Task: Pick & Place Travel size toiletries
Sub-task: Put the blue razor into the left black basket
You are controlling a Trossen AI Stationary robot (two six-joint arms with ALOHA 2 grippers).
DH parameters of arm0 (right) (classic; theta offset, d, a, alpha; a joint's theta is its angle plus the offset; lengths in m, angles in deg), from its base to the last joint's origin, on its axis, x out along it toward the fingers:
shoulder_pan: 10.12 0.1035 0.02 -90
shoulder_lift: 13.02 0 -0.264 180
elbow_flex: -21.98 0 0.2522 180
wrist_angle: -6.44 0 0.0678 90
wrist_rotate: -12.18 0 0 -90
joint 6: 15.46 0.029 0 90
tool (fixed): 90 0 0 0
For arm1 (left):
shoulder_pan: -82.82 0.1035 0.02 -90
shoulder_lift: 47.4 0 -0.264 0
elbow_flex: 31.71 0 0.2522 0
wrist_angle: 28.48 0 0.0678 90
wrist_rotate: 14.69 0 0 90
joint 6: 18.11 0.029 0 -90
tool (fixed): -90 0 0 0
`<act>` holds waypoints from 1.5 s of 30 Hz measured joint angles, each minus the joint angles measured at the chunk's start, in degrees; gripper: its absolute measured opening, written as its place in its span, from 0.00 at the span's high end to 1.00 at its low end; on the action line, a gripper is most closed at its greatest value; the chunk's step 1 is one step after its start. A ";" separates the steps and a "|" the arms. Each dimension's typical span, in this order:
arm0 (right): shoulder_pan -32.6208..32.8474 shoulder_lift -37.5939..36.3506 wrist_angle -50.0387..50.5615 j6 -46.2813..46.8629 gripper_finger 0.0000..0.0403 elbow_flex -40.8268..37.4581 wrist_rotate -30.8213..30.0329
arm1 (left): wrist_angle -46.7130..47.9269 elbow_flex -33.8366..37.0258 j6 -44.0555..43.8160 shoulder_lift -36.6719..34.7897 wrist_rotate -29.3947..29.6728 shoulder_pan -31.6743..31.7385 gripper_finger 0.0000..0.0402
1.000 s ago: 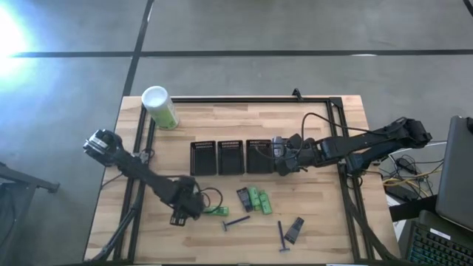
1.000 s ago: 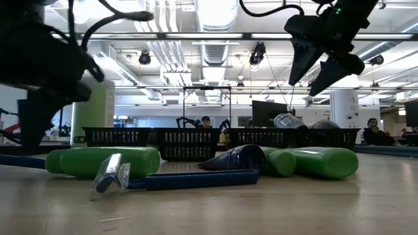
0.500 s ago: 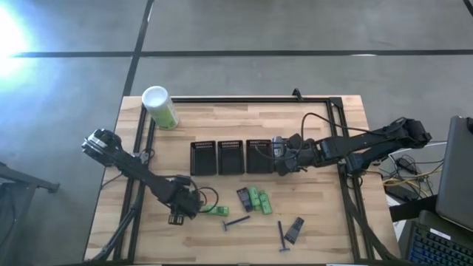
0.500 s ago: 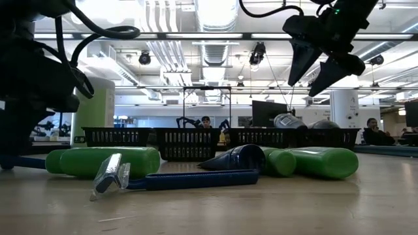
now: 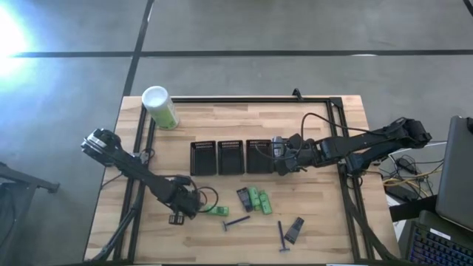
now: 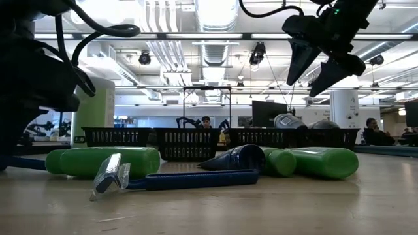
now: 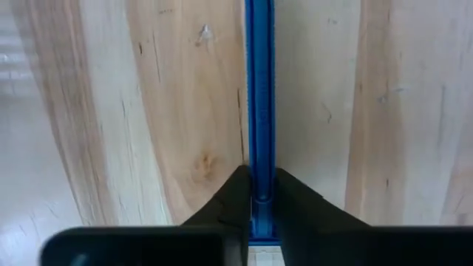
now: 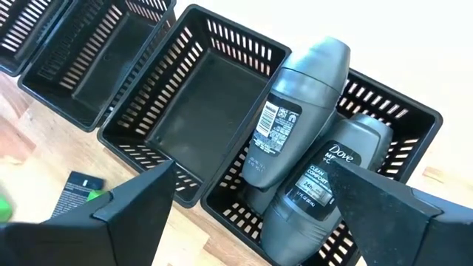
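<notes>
Left gripper [image 7: 257, 193]: jaws closing tight on blue razor [image 7: 259, 89] lying on desk [image 7: 162, 96]. Right gripper [image 8: 247, 193]: jaws gaping wide, empty, hovering above grey bottles [image 8: 295, 133] in tray [image 8: 222, 44].

Seen from above, the left gripper [image 5: 177, 213] sits low on the wooden table [image 5: 318, 229] beside a green packet [image 5: 216, 210], while the right gripper [image 5: 281, 157] hangs over the rightmost of four black mesh trays [image 5: 230, 157]; razors [image 5: 236, 221] lie nearby.
</notes>
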 joint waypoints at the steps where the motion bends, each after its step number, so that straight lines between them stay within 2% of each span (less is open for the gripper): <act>1: 0.00 0.00 -0.01 0.00 0.15 0.00 0.00 | -0.13 0.08 -0.75 -0.32 0.08 0.04 0.91; 8: 0.00 0.00 -0.03 0.02 0.21 -0.02 -0.11 | -0.66 -0.12 -8.22 -7.58 1.43 0.65 0.92; 12: 0.00 0.00 -0.02 0.03 0.25 -0.13 -0.45 | 0.69 -0.10 -17.11 -14.64 7.20 3.25 0.92; 17: 0.00 0.00 -0.14 0.13 0.28 -0.13 -0.63 | 0.52 0.12 -34.20 -22.10 14.72 11.65 0.91; 22: 0.00 0.00 -0.22 1.51 0.30 -0.13 -0.66 | 0.10 0.12 -42.90 -25.24 16.47 23.16 0.89; 26: 0.00 0.00 -0.19 1.53 0.32 -0.13 -0.66 | -2.27 0.12 -39.55 -25.17 16.23 29.29 0.91; 30: 0.00 0.00 0.03 1.53 0.33 -0.15 -0.66 | -3.98 0.12 -37.43 -24.59 14.06 32.28 0.90; 37: 0.00 0.00 0.17 2.14 0.35 -0.30 -0.66 | -4.39 0.12 -37.54 -23.28 12.89 32.77 0.91; 45: 0.00 0.00 0.17 2.60 0.31 -0.57 -0.66 | -5.20 1.17 -40.13 -21.92 10.81 32.75 0.90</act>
